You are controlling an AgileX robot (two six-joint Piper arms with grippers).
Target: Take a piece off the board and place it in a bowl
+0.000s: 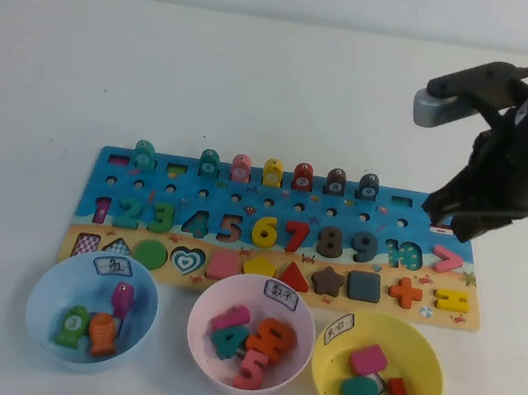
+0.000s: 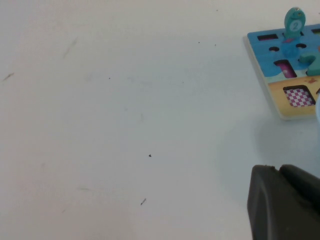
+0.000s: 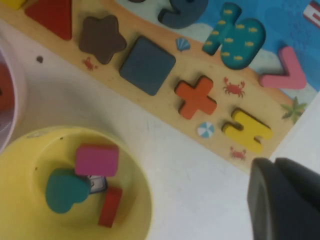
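The long blue board lies across the table's middle. The dark slate-blue fish piece stands upright at the right end of the board's far row, beside a dark brown fish. The light-blue bowl with a white label sits in front of the board's left end and holds a green, an orange and a pink fish. My right gripper is shut and empty, hanging over the board's far right corner, right of the piece; it also shows in the right wrist view. My left gripper is shut and empty over bare table left of the board.
A pink bowl with number pieces and a yellow bowl with shape pieces stand in front of the board. Several other fish, one of them teal, stand along the far row. Bare white table lies behind and to the left.
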